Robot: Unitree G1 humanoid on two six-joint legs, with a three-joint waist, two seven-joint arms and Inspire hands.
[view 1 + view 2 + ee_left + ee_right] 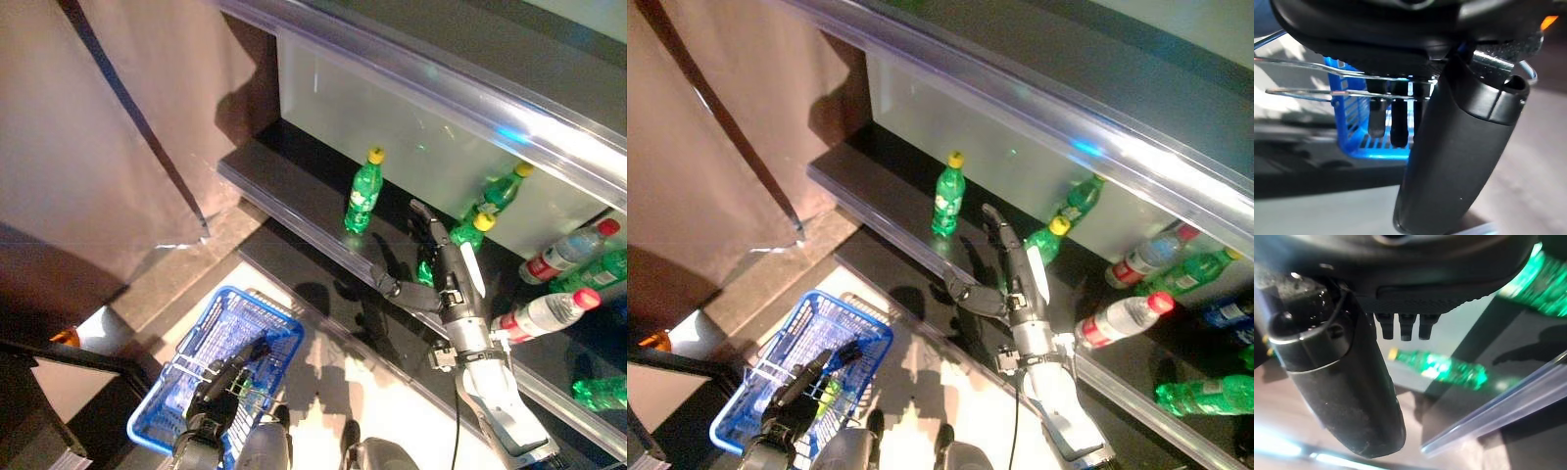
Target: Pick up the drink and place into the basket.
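A green drink bottle with a yellow cap (363,196) stands upright on the dark shelf (294,186). A second green bottle with a yellow cap (471,233) stands further right, partly hidden behind my right hand. My right hand (453,269) is open over the shelf's front, fingers straight and thumb spread, between the two bottles and close beside the second one. In the right wrist view the first bottle (1449,369) shows past the fingers (1405,328). My left hand (227,377) is shut on the wire handles (1327,81) of the blue basket (176,377), which hangs low at the left.
More bottles stand and lie at the shelf's right: a green one (505,189), clear ones with red caps (544,313) and green ones lying down (600,392). A clear rail (323,245) runs along the shelf's front. A brown curtain (88,147) hangs at the left.
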